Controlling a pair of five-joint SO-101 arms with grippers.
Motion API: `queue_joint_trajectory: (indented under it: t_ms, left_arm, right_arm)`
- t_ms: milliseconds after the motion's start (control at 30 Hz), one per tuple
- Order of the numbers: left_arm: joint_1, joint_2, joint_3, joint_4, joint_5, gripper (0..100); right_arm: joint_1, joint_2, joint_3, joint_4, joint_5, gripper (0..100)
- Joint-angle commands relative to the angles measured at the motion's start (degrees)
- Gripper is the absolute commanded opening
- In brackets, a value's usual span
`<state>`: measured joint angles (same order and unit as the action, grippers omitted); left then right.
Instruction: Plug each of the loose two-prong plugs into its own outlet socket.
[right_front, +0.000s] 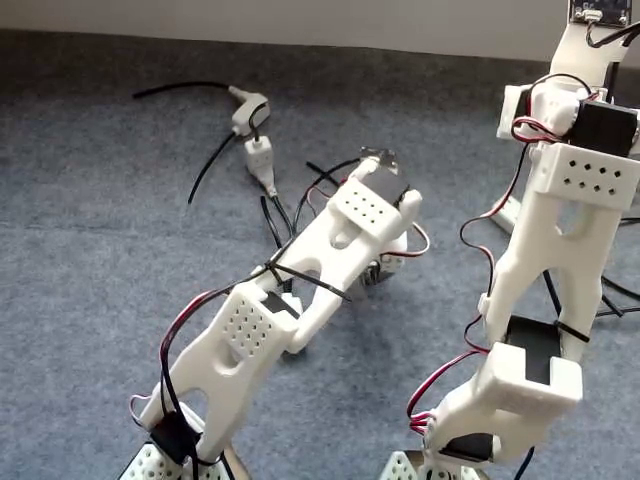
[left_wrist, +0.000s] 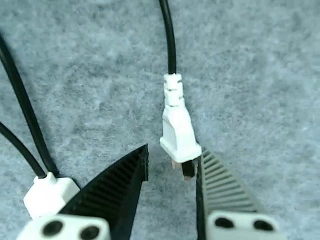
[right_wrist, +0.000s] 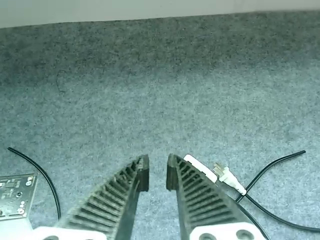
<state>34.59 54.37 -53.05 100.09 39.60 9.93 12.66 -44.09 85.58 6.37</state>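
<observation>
- Left pincer (left_wrist: 173, 154): fingers apart, straddling the prong end of a white plug (left_wrist: 177, 131), with nothing clamped.
- The plug lies flat on the grey carpet (left_wrist: 260, 75) near the scene's middle.
- Best to advance over the plug's body so the pads close on its flat sides, not the prongs.
- Right pincer (right_wrist: 157, 162): narrowly apart, empty, above bare carpet, a second plug (right_wrist: 220, 175) off to the right.

One plug (left_wrist: 177, 135) on carpet (left_wrist: 260, 75) between the left gripper (left_wrist: 175, 150)'s jaws, second connector (left_wrist: 47, 195) just beside one jaw
</observation>
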Motion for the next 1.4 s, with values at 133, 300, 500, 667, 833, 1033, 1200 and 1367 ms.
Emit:
queue_joint_trajectory:
  t_ms: [133,300,500,667,833,1033,1200,1367]
  left_arm:
    - [-0.4,-0.7,-1.7,0.4,-0.6,16]
    - [-0.7,-0.7,-1.7,-0.1,-0.7,16]
    - [-0.7,-0.7,-1.7,-3.7,-4.4,16]
    - [-0.7,-0.7,-2.1,-5.1,-4.5,16]
    - [-1.0,-0.7,-1.8,-7.1,-4.7,16]
    - [-4.2,-0.2,-1.7,-7.4,-4.7,16]
    - [-5.9,5.5,-2.2,-9.0,-4.7,16]
    - [-4.4,6.5,-5.5,-9.0,-4.6,16]
  right_arm:
    - [0.5,-1.0,-2.7,-1.0,-0.2,8.0]
    - [0.5,-1.0,-2.7,-1.0,-0.2,8.0]
    - [0.5,-1.0,-2.7,-1.0,-0.2,8.0]
    - [0.5,-1.0,-2.7,-1.0,-0.2,8.0]
    - [0.5,-1.0,-2.7,-1.0,-0.2,8.0]
    - [0.5,-1.0,-2.7,-1.0,-0.2,8.0]
    - [0.5,-1.0,-2.7,-1.0,-0.2,8.0]
    - [0.6,-1.0,-2.7,-1.0,-0.2,8.0]
